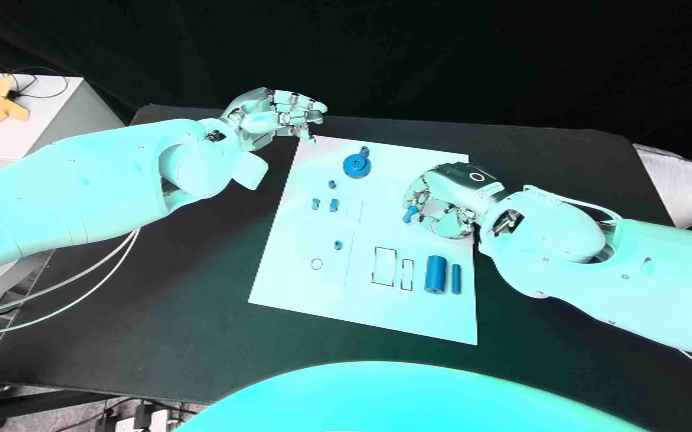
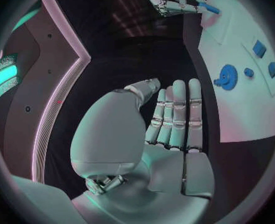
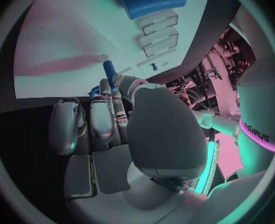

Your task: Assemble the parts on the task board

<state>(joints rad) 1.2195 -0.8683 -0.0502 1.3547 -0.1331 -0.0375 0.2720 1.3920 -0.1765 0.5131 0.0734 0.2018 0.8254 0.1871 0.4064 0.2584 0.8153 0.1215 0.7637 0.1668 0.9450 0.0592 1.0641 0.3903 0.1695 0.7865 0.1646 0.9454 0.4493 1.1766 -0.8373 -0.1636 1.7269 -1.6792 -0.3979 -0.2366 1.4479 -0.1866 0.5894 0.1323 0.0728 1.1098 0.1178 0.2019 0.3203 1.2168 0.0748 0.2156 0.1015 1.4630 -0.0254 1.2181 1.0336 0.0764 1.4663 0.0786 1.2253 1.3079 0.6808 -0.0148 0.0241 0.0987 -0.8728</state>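
While your right hand [image 1: 440,202] hovers over the board's [image 1: 310,287] right half, it pinches a small blue peg [image 3: 109,67] at its fingertips, other fingers curled in, probably so the peg can be lowered upright into a socket. Your left hand [image 1: 274,112] waits off the far left corner, flat, fingers together, holding nothing, clear of the work. Unplaced parts lie on the board: a gear [image 1: 355,163] and two cylinders [image 1: 444,276].

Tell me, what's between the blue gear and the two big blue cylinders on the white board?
In the head view, between the blue gear and the big blue cylinders, the right hand hovers, pinching a small blue part.
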